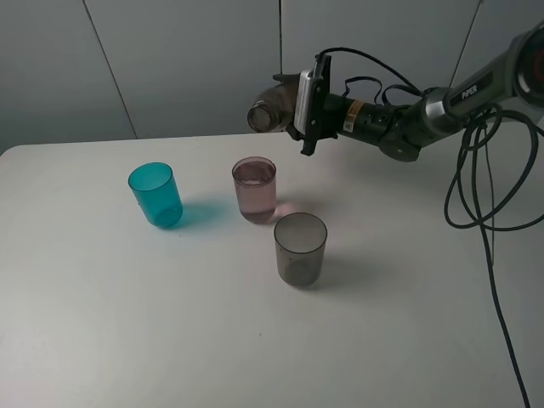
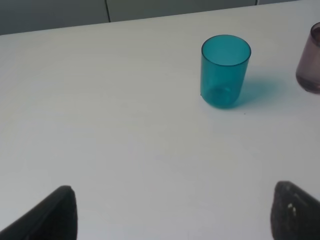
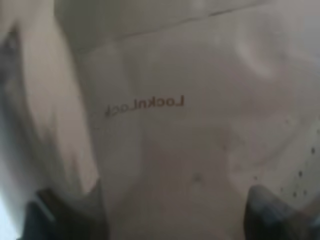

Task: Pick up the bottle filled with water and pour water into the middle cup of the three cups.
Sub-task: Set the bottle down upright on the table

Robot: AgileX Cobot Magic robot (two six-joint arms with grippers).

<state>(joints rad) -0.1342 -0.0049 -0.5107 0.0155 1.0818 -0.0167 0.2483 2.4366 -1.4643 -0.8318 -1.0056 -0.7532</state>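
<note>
Black arm (image 1: 442, 106), white PIPER lettering (image 1: 477, 87), looping black cables (image 1: 490, 197)

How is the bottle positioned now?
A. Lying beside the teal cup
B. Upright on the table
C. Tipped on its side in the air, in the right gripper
C: the bottle lies roughly level in the right gripper, in the air behind the pale pink cup.

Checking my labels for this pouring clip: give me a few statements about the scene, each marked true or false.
1. The right gripper holds the bottle tipped on its side. True.
2. The middle cup is teal. False: it is pale pink.
3. The teal cup lies toppled. False: it stands upright.
4. The left gripper is open and empty. True.
5. The grey cup is nearest the high camera. True.
</note>
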